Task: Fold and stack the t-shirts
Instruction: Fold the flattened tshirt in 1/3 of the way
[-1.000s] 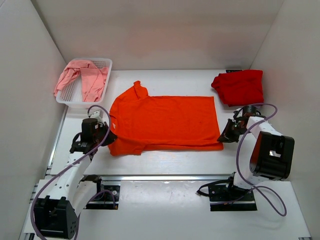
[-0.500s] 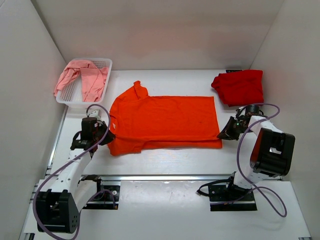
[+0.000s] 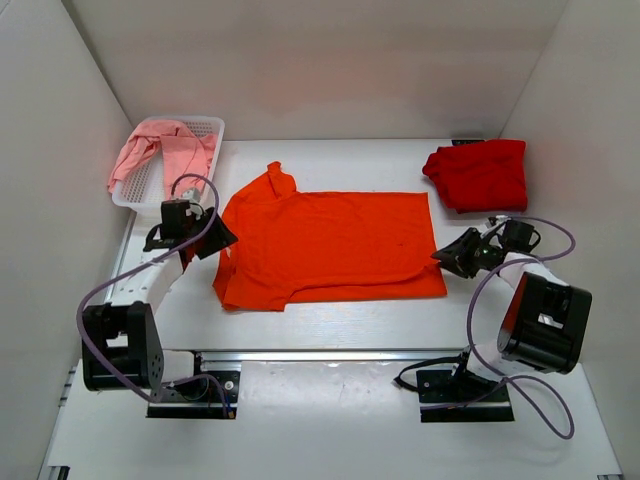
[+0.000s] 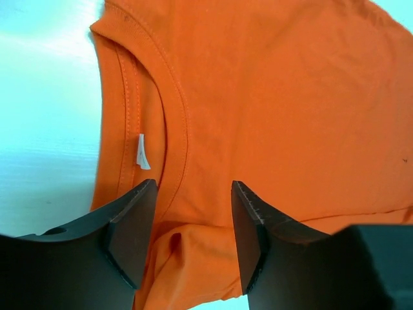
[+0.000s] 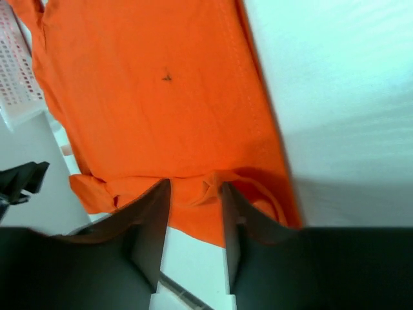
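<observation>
Orange t-shirt (image 3: 330, 245) lies flat at centre frame on the bench (image 3: 330, 322), collar (image 4: 175, 123) left, hem (image 5: 266, 129) right. Left end effector (image 3: 218, 240) stands spread at the collar, right end effector (image 3: 447, 258) parted at the rumpled hem; neither pinches cloth. Judged mid-fold: fresh grips needed next.

Centred: bright orange cloth t-shirt (image 3: 330, 245). Behind-right, dark red cloth t-shirt (image 3: 478, 172). Behind-left, pale pink cloth t-shirt (image 3: 180, 160) in white plastic mesh basket (image 3: 140, 188).

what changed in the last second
The left jaws and right jaws opened, letting go of the orange t-shirt; the left arm swung away from the near edge, toward the collar. Red t-shirt, pink t-shirt and basket stayed put.
</observation>
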Controlling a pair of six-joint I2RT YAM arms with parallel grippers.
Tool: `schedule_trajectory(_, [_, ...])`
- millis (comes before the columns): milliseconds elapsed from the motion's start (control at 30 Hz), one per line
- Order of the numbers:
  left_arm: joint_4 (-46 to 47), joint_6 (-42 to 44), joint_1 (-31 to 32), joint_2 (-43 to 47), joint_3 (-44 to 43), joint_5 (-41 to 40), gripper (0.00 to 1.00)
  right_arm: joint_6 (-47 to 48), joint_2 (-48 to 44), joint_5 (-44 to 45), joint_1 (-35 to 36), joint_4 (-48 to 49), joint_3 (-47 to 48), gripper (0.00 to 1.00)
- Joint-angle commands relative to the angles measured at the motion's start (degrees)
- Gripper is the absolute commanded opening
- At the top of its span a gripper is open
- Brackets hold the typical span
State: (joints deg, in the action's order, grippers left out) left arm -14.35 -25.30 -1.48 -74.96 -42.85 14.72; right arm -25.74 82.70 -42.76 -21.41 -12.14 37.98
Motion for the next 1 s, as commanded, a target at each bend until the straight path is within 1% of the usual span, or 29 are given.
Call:
schedule_trajectory(0, [-1.56, 1.39, -0.55, 0.07, -1.36, 4.0, 0.6, 0.15, -2.89, 1.26, 2.06, 3.2, 1.82, 0.27])
schedule_trajectory(33, [-1.91, 1.48, -0.37, 0.6, -0.31, 4.09, 0.59, 1.99, -3.33, 2.5, 3.99, 1.7, 2.45, 0.11])
schedule_trajectory(67, [-2.08, 1.74, -0.02, 1.56, 0.48, 4.26, 0.56, 4.18, -3.33, 3.99, 5.22, -0.41, 3.32, 0.0])
schedule_trajectory(133, [-2.78, 1.83, -0.46, 3.41, 1.8, 3.12, 0.55, 5.95, -3.68, 6.63, 7.24, -3.14, 4.3, 0.0])
schedule_trajectory(200, [-4.28, 2.36, -0.11, 5.86, 2.16, 1.73, 0.51, 6.93, -5.6, 12.67, 8.92, -4.37, 4.21, 0.0])
schedule_trajectory(233, [-4.63, 2.62, -0.28, 6.49, 2.42, 1.28, 0.51, 7.19, -6.22, 14.27, 9.28, -4.29, 3.78, 0.03])
schedule_trajectory(267, [-6.29, 3.23, -0.2, 7.45, 2.16, 0.93, 0.52, 7.54, -8.06, 16.81, 9.63, -4.12, 3.42, 0.13])
schedule_trajectory(300, [-8.22, 4.28, -0.19, 8.24, 1.64, 0.23, 0.54, 8.33, -9.29, 16.75, 9.81, -3.77, 3.33, 0.18])
schedule_trajectory(333, [-9.11, 5.25, -0.02, 8.68, 1.19, -0.56, 0.56, 9.38, -9.92, 15.44, 10.24, -3.33, 3.33, 0.18])
schedule_trajectory(367, [-11.38, 5.87, -0.11, 8.95, 0.58, -1.61, 0.56, 11.13, -10.71, 12.3, 11.55, -2.98, 3.59, 0.19])
schedule_trajectory(400, [-12.71, 6.66, 0.33, 9.3, 0.75, -2.23, 0.58, 13.23, -10.63, 10.09, 14.18, -2.89, 4.29, 0.23])
schedule_trajectory(433, [-13.16, 7.01, 0.33, 9.22, 0.4, -3.11, 0.59, 13.86, -10.36, 10.94, 15.94, -3.84, 5.17, 0.25])
schedule_trajectory(467, [-13.6, 7.28, 0.42, 9.39, 1.01, -3.38, 0.6, 15.35, -9.84, 12.6, 19.79, -5.16, 5.87, 0.26])
schedule_trajectory(500, [-13.77, 7.28, 0.51, 9.39, 1.62, -3.56, 0.6, 16.15, -9.66, 13.57, 23.22, -5.61, 5.88, 0.26])
schedule_trajectory(533, [-14.56, 7.11, 0.25, 9.3, 2.24, -2.86, 0.6, 15.9, -8.7, 15.76, 24.91, -5.61, 5.97, 0.25])
schedule_trajectory(567, [-14.48, 7.28, 0.68, 8.87, 2.77, -2.68, 0.59, 15.46, -8.26, 15.95, 26.4, -5.61, 5.62, 0.24])
schedule_trajectory(600, [-15.26, 7.72, 0.34, 8.78, 2.95, -2.68, 0.59, 14.67, -8.08, 15.17, 26.94, -5.26, 5.27, 0.16])
schedule_trajectory(633, [-15.79, 7.46, 0.68, 8.34, 3.21, -2.42, 0.56, 13.1, -7.73, 12.9, 27.21, -4.22, 4.05, 0.04])
schedule_trajectory(667, [-16.23, 7.81, 0.68, 8.16, 3.12, -1.98, 0.55, 12.56, -7.73, 10.53, 27.3, -2.73, 3.43, 0.01])
schedule_trajectory(700, [-16.76, 7.9, 0.86, 8.16, 3.39, -1.8, 0.55, 11.42, -7.55, 9.55, 27.99, -2.02, 2.64, 0.0])
schedule_trajectory(733, [-16.76, 7.81, 2.43, 8.34, 3.82, -1.45, 0.54, 10.54, -7.2, 7.89, 29.04, -0.96, 2.89, 0.0])
schedule_trajectory(767, [-16.68, 7.55, 2.27, 8.95, 4.26, -0.75, 0.57, 10.53, -6.59, 7.96, 30.71, -0.61, 2.46, 0.0])
schedule_trajectory(833, [-15.98, 6.84, 2.88, 10.0, 5.4, 0.66, 0.58, 10.8, -6.32, 10.85, 34.84, -1.3, 3.77, 0.01])
schedule_trajectory(867, [-16.15, 6.49, 3.23, 10.36, 5.5, 1.44, 0.58, 10.45, -5.88, 11.64, 34.77, -1.48, 3.51, 0.02])
schedule_trajectory(967, [-18.42, 6.4, 6.39, 10.18, 5.41, 0.05, 0.57, 9.13, -6.58, 7.89, 32.58, 0.88, 1.84, 0.0])
